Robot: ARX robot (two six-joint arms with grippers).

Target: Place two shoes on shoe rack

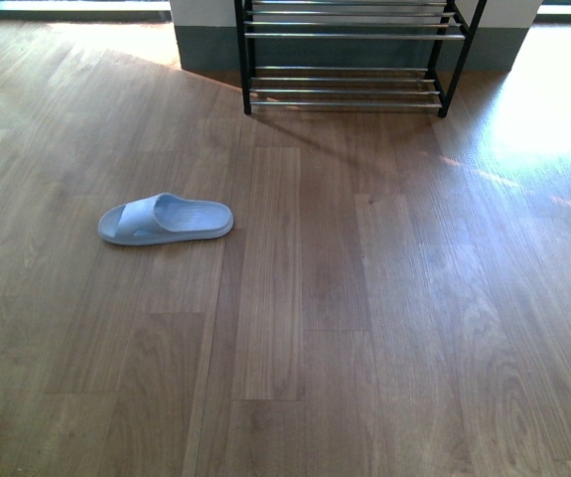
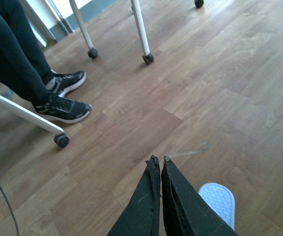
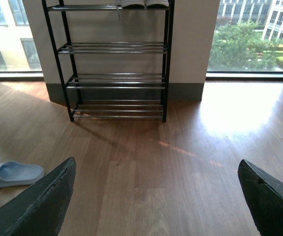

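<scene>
Apparently the two sneakers [image 3: 144, 3] are sitting on the top tier of the shoe rack [image 3: 116, 88], toward its right end as my right wrist camera is showing it. I am seeing only their white soles, side by side and cut off by the frame edge. So I am judging, not reading, that they are the grey pair and that their long axes are running front to back across the bars. They are lying ahead of and above my right claw [image 3: 156, 162], well apart from it, and that arm is the nearer one. It is facing the rack squarely, low over the wood floor [image 1: 364, 328], with its jaws spread wide and nothing between them. My left claw [image 2: 160, 160] is pointing down and away from the rack, toward a seated person's black trainers [image 2: 65, 109]. Its jaws are opening on nothing I can make out, with a pale blue slide end [image 2: 219, 200] just beneath. A slide sandal [image 1: 166, 219] is lying alone on the floor, left of the rack. I am judging the placing not yet done.
</scene>
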